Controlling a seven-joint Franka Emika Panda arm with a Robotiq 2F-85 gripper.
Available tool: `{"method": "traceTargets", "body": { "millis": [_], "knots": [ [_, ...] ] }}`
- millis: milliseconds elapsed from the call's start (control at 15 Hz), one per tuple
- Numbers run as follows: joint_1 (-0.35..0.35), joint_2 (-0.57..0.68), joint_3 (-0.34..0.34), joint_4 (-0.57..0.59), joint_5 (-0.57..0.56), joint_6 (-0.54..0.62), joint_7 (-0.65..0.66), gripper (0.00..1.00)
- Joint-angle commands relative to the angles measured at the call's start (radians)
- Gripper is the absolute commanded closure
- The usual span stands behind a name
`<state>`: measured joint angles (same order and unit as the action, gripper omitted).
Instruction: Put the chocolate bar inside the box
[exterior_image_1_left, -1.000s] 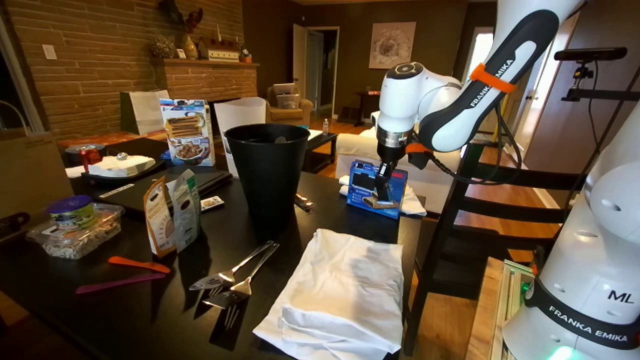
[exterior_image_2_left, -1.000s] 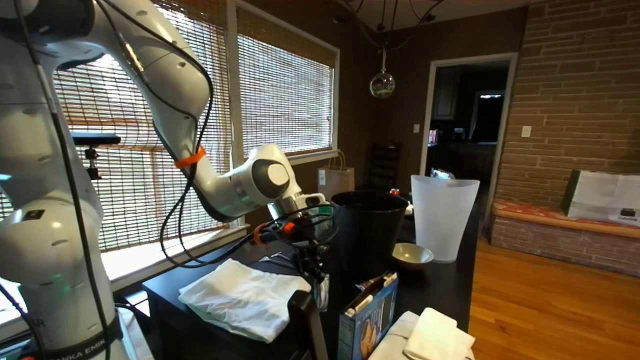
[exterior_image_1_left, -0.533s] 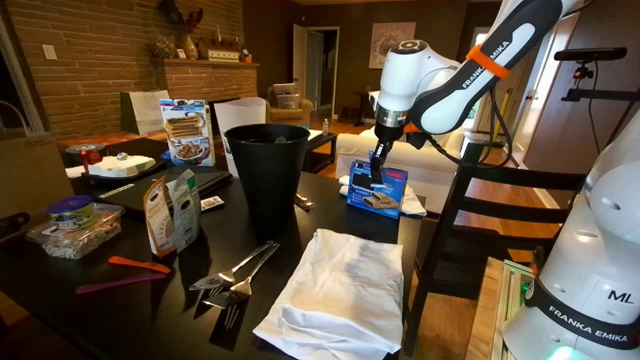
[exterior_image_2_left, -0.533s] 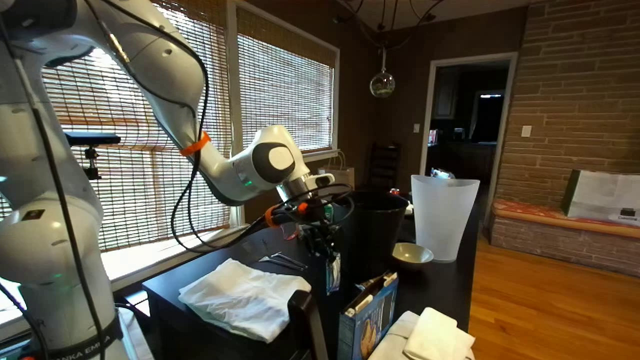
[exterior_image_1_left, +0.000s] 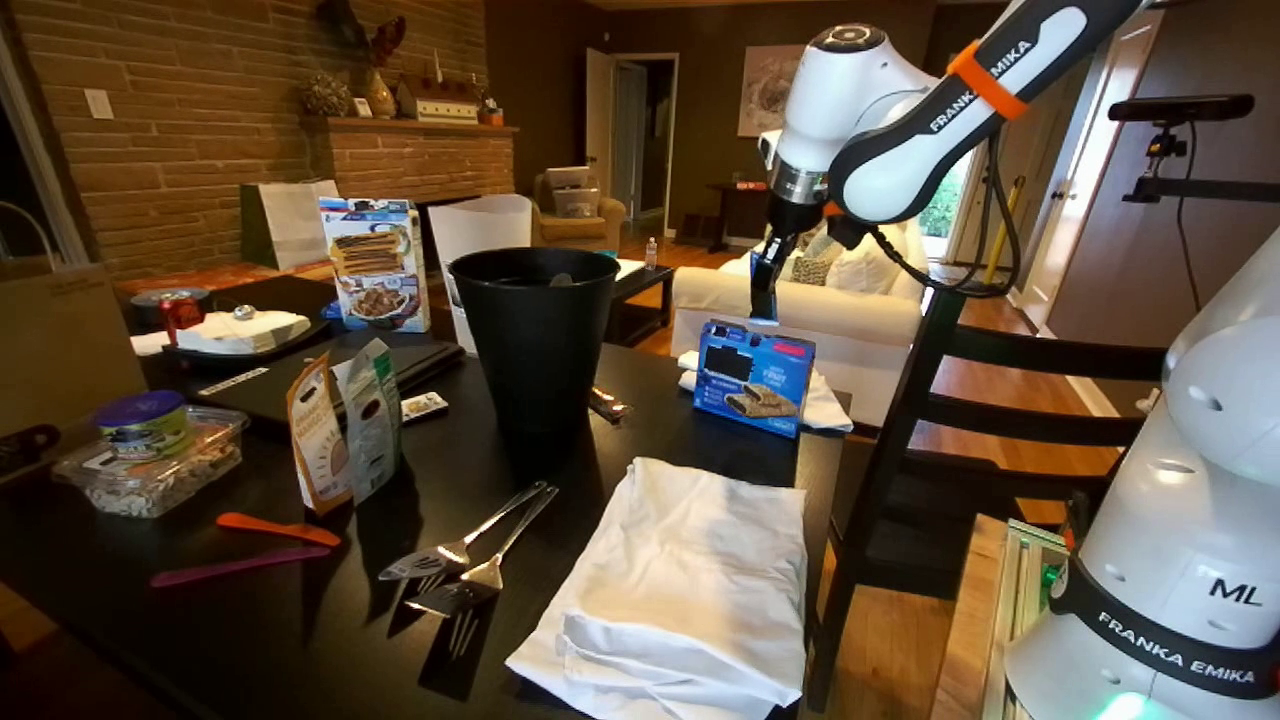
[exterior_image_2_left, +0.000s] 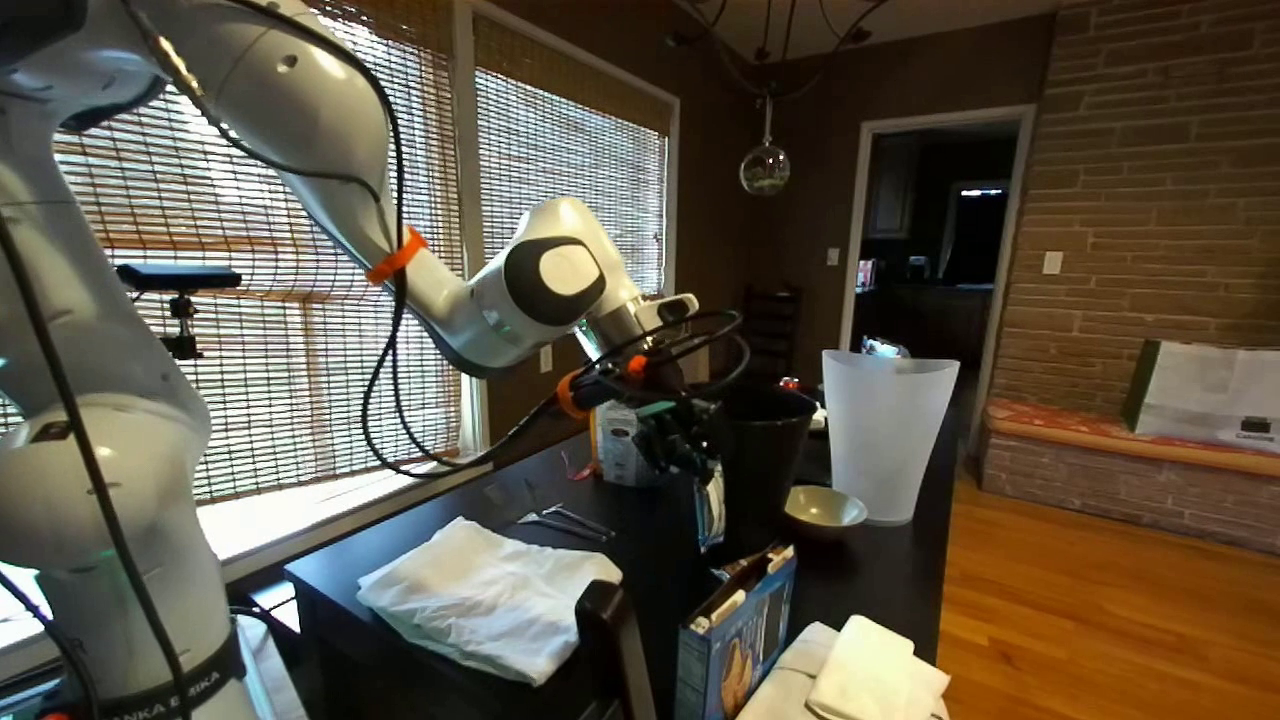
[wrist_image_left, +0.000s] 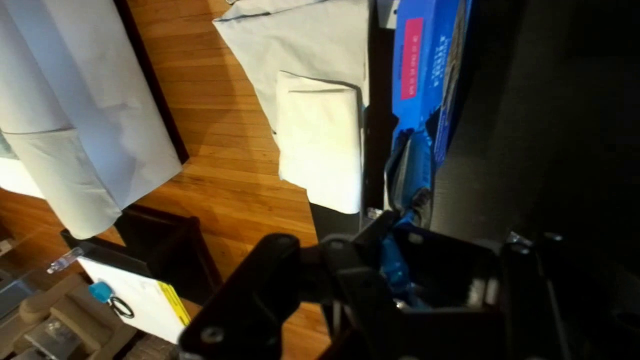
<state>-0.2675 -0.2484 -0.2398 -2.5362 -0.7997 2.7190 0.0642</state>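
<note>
1. Clearly, the arm (exterior_image_1_left: 890, 180) has risen over the last second, bringing the gripper (exterior_image_1_left: 764, 305) up with it: in an exterior view its jaws were in front of the printed face of the box (exterior_image_1_left: 755, 385), and now they hang above its top edge.
2. Beneath the jaws spreads the dark table (exterior_image_1_left: 330, 640).
3. To the right of the jaws in an exterior view stands a black chair (exterior_image_1_left: 1050, 348).
4. Directly behind the jaws in an exterior view rises the tall black bin (exterior_image_2_left: 765, 450); a second ago the jaws were lower and farther to its left.
5. Past the black bin, to the right of the jaws, stands a white bin (exterior_image_2_left: 885, 440).
6. Low and to the left of the jaws in both exterior views lies a white cloth (exterior_image_1_left: 690, 570).
7. Smaller pale cloths (exterior_image_2_left: 870, 675), folded, lie below the jaws, just beside the box.
8. Under the jaws in an exterior view, the box stands upright and unmoved, its top gaping, pale flaps along the rim.
9. A bowl (exterior_image_2_left: 825, 507) sits to the right of the jaws, near the foot of the black bin.
10. Smallest is the blue-wrapped chocolate bar (exterior_image_2_left: 710, 508): the jaws are clenched on its upper end, and it hangs outside the box, a gap between the two in an exterior view.
</note>
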Motion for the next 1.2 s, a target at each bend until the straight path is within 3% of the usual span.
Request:
{"method": "traceTargets", "body": {
  "millis": [0,1133],
  "knots": [
    [-0.027,0.000,-0.006,0.025,0.029,-0.011,-0.036,1.00],
    [-0.055,0.065,-0.042,0.031,0.049,0.019,-0.048,1.00]
  ]
}}
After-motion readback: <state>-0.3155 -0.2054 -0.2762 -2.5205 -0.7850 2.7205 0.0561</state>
